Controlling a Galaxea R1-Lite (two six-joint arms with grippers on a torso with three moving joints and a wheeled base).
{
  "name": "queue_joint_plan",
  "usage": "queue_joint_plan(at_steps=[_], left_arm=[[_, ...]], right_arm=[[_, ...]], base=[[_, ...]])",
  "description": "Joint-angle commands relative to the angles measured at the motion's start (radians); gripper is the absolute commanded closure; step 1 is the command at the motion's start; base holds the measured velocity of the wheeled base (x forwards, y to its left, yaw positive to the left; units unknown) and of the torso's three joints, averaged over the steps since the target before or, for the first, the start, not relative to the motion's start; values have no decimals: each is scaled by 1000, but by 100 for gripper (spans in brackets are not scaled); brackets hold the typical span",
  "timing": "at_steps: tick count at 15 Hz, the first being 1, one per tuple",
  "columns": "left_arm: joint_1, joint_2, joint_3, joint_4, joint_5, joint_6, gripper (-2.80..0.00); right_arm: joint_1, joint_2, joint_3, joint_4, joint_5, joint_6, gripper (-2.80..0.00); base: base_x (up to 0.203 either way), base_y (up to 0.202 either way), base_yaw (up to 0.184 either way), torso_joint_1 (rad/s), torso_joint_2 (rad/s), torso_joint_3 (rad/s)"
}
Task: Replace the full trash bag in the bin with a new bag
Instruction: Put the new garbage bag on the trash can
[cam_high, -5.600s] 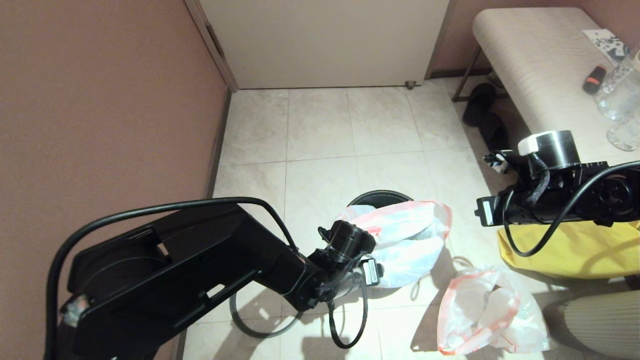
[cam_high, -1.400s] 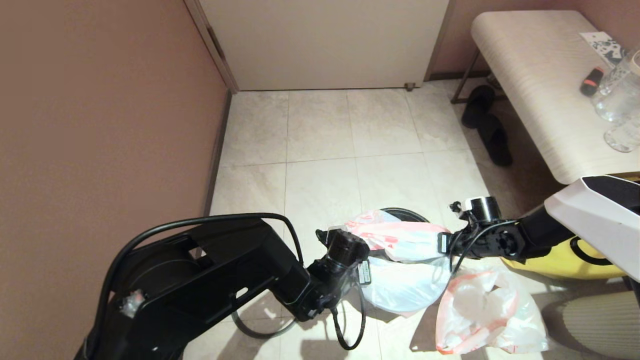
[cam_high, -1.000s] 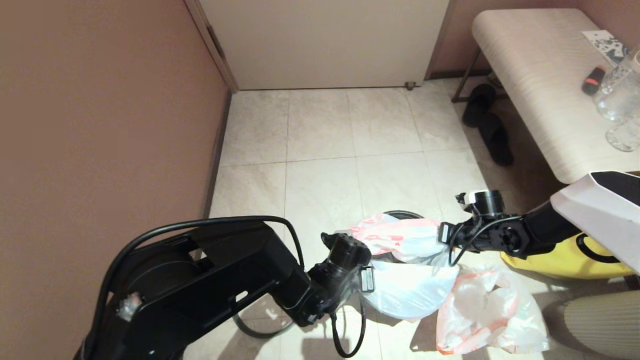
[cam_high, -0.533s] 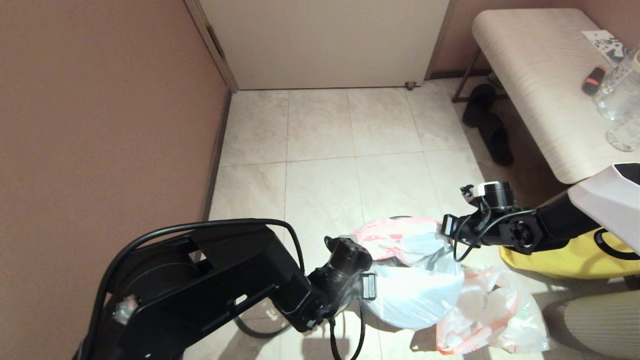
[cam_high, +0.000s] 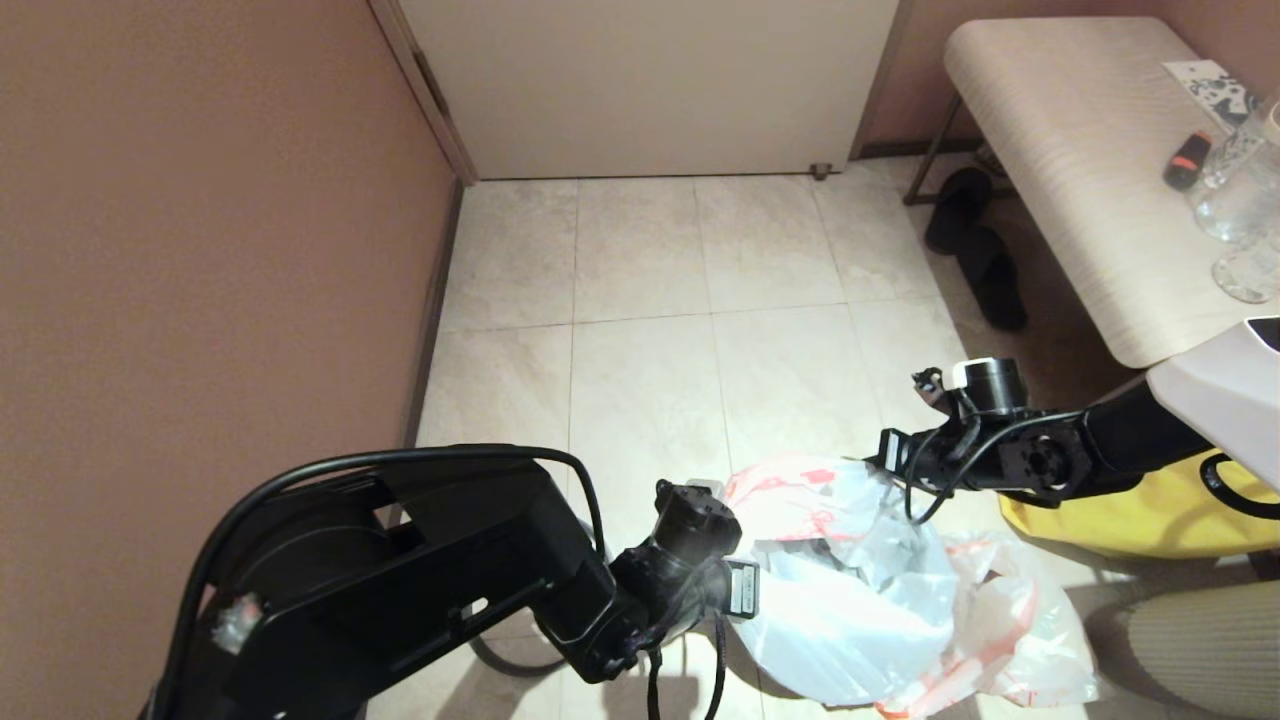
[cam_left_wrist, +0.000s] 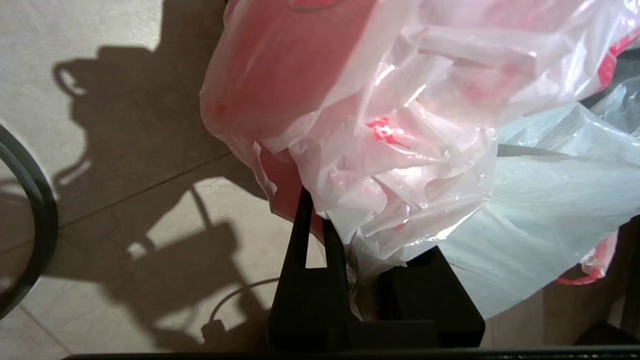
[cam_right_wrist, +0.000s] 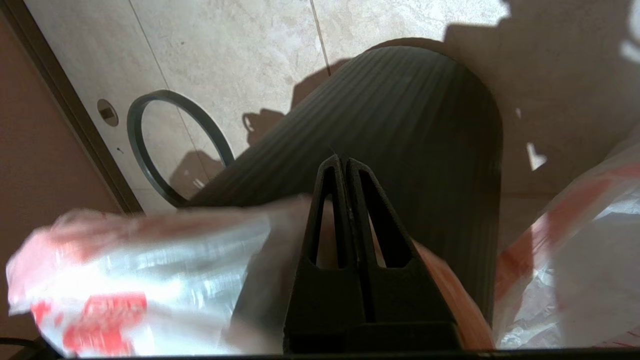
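Note:
The new bag (cam_high: 840, 570), thin white plastic with a pink hem and red print, hangs from my left gripper. My left gripper (cam_high: 742, 590) is shut on a bunched fold of it (cam_left_wrist: 380, 200). My right gripper (cam_high: 873, 464) is shut and empty against the bag, fingertips pressed together (cam_right_wrist: 342, 161). The bin shows only in the right wrist view, as a ribbed black wall (cam_right_wrist: 410, 115) just beyond the fingers; in the head view the bag hides it. The full trash bag (cam_high: 1010, 625) lies lumpy on the floor, right of the new bag and partly under it.
The grey hoop rim (cam_right_wrist: 150, 130) lies on the tiles near the wall's skirting. A yellow cloth tote (cam_high: 1120, 510) sits under my right arm. A bench (cam_high: 1080, 150) with glassware stands at the right, with slippers (cam_high: 985, 270) beneath. A brown wall (cam_high: 200, 250) closes the left.
The new bag has billowed and sunk toward the front, and now covers the bin's dark rim that showed behind it. My left gripper has drawn back a little; my right has come down.

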Motion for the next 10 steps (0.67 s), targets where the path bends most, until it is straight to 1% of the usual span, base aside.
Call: queue_joint_plan(at_steps=[1,3,6,8,10], left_arm=[[-2,-9,12,-3,-13,5,0],[-3,-12,22,-5,-26,11,0],[-3,-11,21,-7,-25,13,0],[0,-10,18,-7,-27,11,0],[0,-13,16,-11,-28,10,0]], right_arm=[[11,-3,-1,35,22,-2,0],[17,-8,-5,80,59,-14,0],[18,-26,-7,96,63,-27,0],[1,-76,-10,92,63,-11,0],[11,-171,-4,108,60,-2,0]], base=[[0,0,0,0,0,0],[0,0,0,0,0,0],[0,0,0,0,0,0],[0,0,0,0,0,0],[0,0,0,0,0,0]])
